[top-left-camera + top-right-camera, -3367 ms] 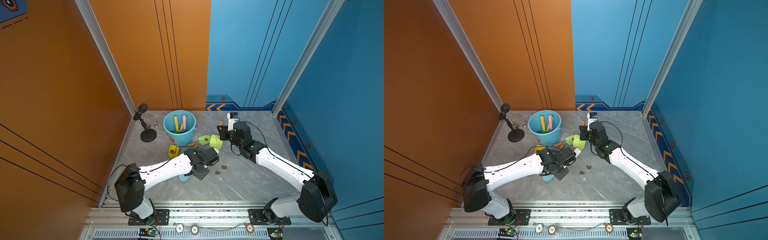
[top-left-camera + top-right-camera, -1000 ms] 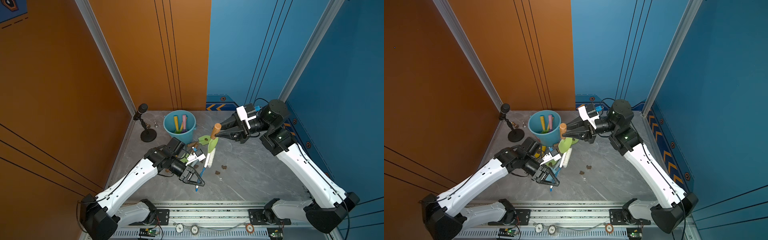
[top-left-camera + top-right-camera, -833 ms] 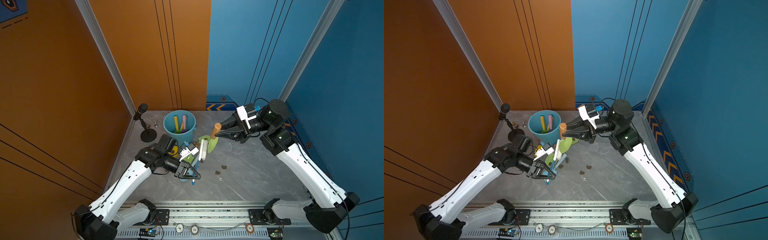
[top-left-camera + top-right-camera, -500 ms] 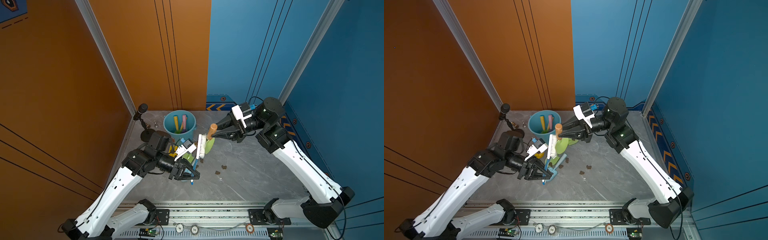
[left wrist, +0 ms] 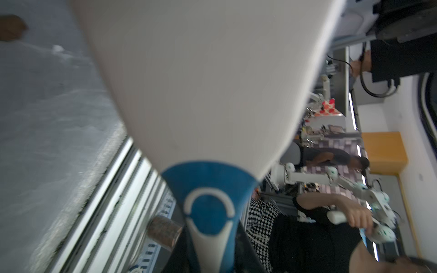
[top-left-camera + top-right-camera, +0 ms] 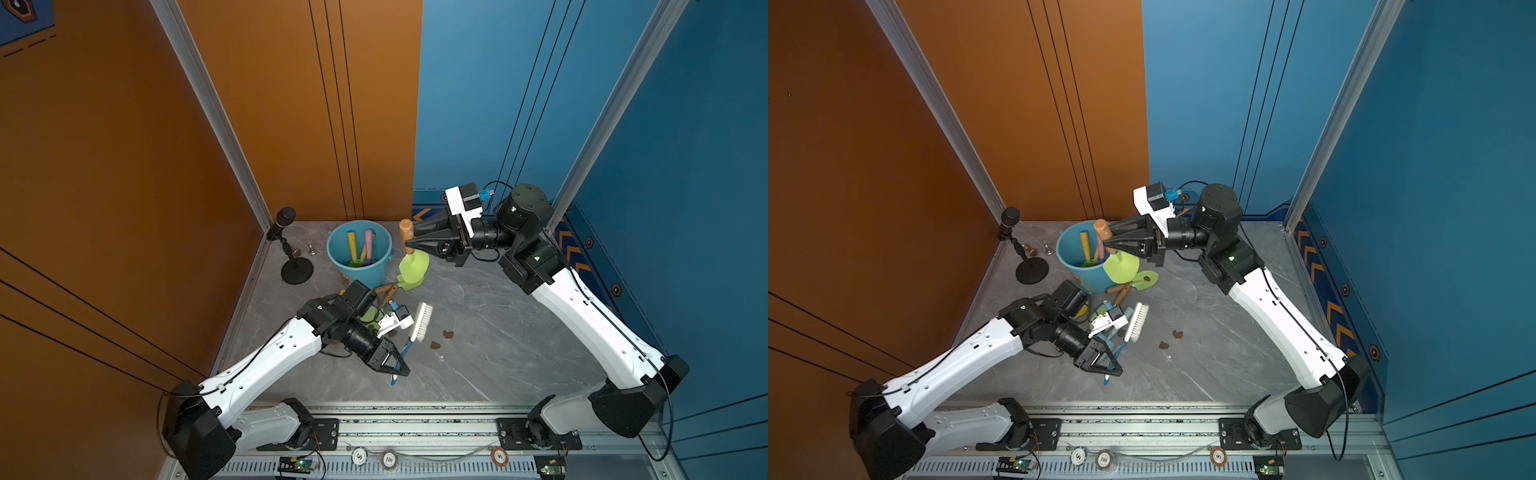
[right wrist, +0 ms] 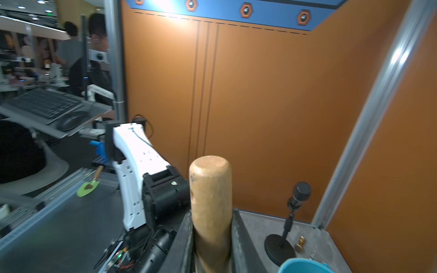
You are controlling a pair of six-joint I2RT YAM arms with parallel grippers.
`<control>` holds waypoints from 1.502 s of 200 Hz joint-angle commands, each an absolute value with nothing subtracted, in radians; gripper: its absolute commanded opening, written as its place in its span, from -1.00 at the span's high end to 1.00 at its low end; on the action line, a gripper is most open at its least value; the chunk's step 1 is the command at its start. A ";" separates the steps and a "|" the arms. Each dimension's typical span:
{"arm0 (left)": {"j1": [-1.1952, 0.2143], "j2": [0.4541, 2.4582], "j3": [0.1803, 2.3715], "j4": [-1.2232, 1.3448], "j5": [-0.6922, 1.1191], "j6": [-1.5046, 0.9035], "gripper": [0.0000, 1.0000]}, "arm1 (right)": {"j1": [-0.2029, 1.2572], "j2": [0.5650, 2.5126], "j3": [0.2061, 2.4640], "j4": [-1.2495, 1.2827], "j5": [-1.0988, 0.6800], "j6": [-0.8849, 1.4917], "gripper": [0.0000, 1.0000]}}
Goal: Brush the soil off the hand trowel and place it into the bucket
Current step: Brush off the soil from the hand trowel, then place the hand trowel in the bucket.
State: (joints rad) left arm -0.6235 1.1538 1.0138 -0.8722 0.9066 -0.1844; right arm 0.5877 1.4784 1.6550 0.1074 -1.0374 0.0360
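The right gripper was clamped tight on the wooden handle of the trowel. It held the trowel upright, green blade hanging down, just beside the bucket, outside the rim and clear of the table. In the right wrist view the trowel stood between the two jaws, with a little of the bucket in sight close by.

The left gripper was almost closed, pinching the blue handle of the brush. It was raised well above the table on the robot's side of the bucket. The white bristles were well apart from the trowel and touched nothing.

The soil lay as a few dark lumps on the table, farther from the bucket than the brush head. From above, no lumps could be made out on the held blade. A second trowel lay flat near the bucket's foot; a dark patch on it was too small to identify.

With brush and blade apart, the brushing looked finished or paused, and the placing step seemed at hand. The next move would call for lifting the blade over the rim, centring it above the mouth beside the tools already standing inside, lowering it and letting go.
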 commanded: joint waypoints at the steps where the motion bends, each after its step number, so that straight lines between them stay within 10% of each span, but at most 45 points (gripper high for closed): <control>1: -0.504 1.058 1.062 -0.893 0.529 -0.312 1.00 | 0.598 1.549 1.711 0.159 -0.712 0.070 0.72; 59: -0.309 0.817 1.078 -0.897 0.103 -0.328 1.00 | 0.680 1.878 1.923 0.263 -0.274 0.056 0.72; 158: -0.279 0.733 0.943 -0.813 0.087 -0.324 1.00 | 0.746 2.363 2.161 0.302 -0.101 0.069 0.66; 226: -0.272 0.760 0.938 -0.789 0.124 -0.312 1.00 | 0.746 2.372 2.136 0.223 -0.148 0.113 0.04; 300: -0.268 0.758 0.908 -0.788 0.163 -0.313 1.00 | 0.774 2.039 1.878 0.192 -0.047 0.133 -0.03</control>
